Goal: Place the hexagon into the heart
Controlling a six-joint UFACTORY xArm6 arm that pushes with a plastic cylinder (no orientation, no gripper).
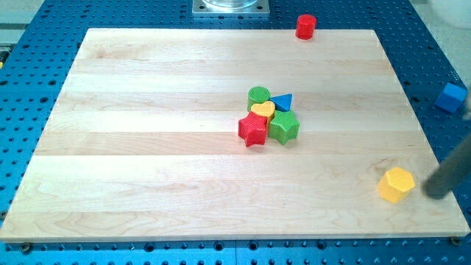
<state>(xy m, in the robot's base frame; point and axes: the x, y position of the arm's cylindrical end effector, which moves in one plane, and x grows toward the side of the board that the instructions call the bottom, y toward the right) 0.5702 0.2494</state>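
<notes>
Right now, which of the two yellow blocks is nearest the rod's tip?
The yellow hexagon, alone near the board's lower right corner, just to the view's left of my tip. The yellow heart sits far off in the central cluster, touching the red star.

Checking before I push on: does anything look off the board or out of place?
Yes. A red cylinder sits at the board's top edge, and a blue block lies off the board at the view's right. The yellow hexagon is far from the yellow heart; my tip is just right of it.

No legible text or markings
</notes>
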